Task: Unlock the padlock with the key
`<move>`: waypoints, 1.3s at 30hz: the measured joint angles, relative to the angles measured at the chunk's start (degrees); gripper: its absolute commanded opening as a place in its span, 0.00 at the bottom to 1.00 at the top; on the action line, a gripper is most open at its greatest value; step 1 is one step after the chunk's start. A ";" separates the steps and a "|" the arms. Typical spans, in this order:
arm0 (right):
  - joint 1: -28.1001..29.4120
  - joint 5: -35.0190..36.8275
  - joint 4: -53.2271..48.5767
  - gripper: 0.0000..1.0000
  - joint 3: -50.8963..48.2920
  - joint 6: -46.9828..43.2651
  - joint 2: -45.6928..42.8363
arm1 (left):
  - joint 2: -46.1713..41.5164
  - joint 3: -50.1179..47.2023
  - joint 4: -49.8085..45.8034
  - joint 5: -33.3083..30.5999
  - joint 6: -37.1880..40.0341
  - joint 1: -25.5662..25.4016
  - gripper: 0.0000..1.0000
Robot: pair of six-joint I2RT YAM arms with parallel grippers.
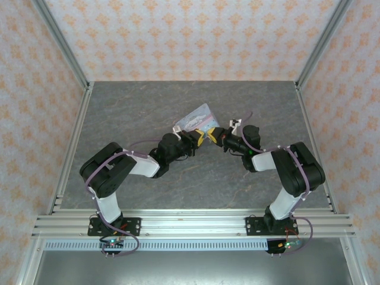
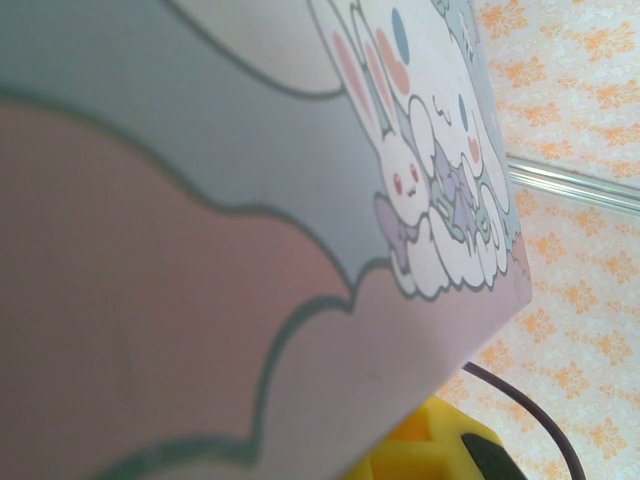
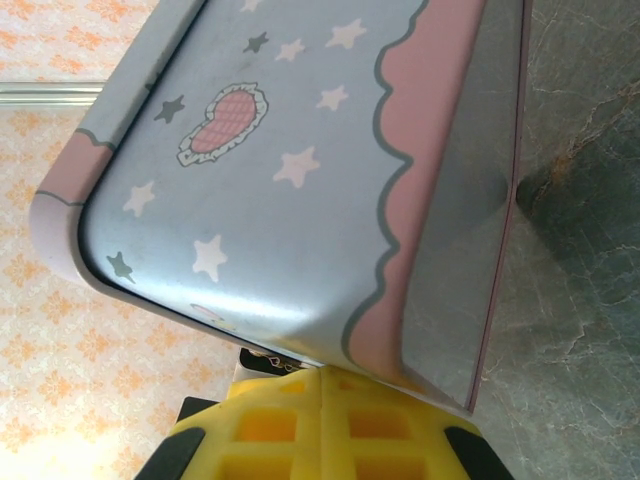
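the left tool (image 1: 200, 138) and right tool (image 1: 215, 136) are both clenched, yellow pads (image 3: 320, 430) almost tip to tip at the near edge of the tin (image 1: 199, 120); what they pinch i cannot tell. a small metal bit (image 3: 262, 358) sits just under the tin's rim, too small to call padlock or key. the tin is tilted above the tabletop (image 1: 148, 107).

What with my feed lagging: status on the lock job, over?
Left pincer shut, right pincer shut, both at pale blue rectangular cartoon tin. Padlock, key: hidden or too small. Tin crowds wrist cameras.
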 measured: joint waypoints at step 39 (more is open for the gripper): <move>4.76 12.76 6.84 0.00 -4.02 2.23 1.05 | -1.99 -2.10 -3.74 -2.64 4.79 -3.15 0.00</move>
